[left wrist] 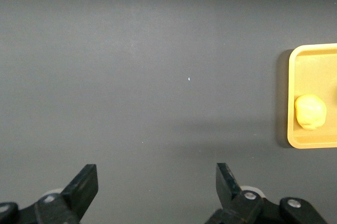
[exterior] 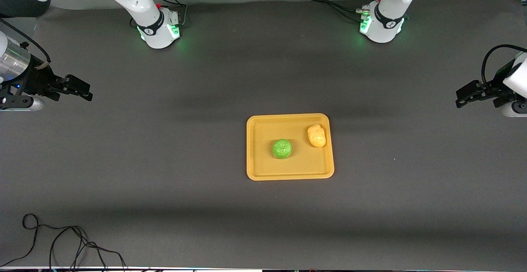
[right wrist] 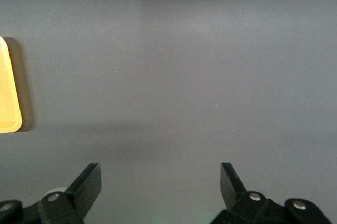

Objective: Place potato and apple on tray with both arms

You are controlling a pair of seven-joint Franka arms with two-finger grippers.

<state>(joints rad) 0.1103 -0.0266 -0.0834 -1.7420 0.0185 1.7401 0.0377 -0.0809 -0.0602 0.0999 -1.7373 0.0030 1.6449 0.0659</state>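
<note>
The orange-yellow tray point(exterior: 259, 169) lies on the dark table mat. The green apple point(exterior: 282, 148) sits in its middle. The yellow-orange potato point(exterior: 316, 136) lies in the tray toward the left arm's end, farther from the front camera than the apple. My left gripper point(exterior: 458, 100) is open and empty, up over the table's edge at the left arm's end, well away from the tray. Its wrist view point(left wrist: 157, 184) shows the potato point(left wrist: 310, 112) on the tray point(left wrist: 290, 134). My right gripper point(exterior: 87, 93) is open and empty over the right arm's end; its wrist view point(right wrist: 160, 184) shows a tray corner point(right wrist: 9, 121).
Both arm bases point(exterior: 160, 29) point(exterior: 381, 27) stand along the table's edge farthest from the front camera. A loose black cable point(exterior: 70, 243) lies at the near edge toward the right arm's end. Bare mat surrounds the tray.
</note>
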